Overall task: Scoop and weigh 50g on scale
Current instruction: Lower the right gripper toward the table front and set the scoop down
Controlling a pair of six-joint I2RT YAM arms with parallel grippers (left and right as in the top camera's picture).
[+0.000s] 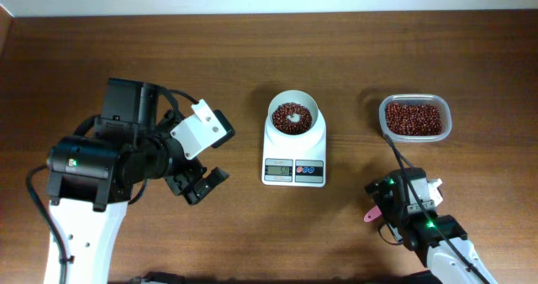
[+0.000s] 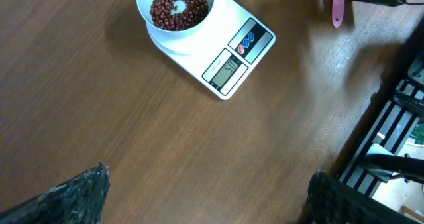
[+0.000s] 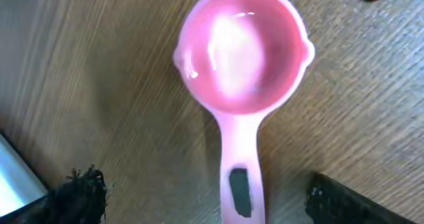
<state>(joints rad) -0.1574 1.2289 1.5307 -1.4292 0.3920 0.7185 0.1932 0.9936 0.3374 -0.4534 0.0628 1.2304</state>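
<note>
Right wrist: scoop handle (image 3: pixel 242 144) cut off

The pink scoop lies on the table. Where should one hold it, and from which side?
I would grip the pink scoop by its handle, coming from straight above and closing across its narrow width. It lies flat on the table, open side up; its round cup is wider, the handle slim and straight.

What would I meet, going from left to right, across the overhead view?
left fingers → scale → clear tub
</note>
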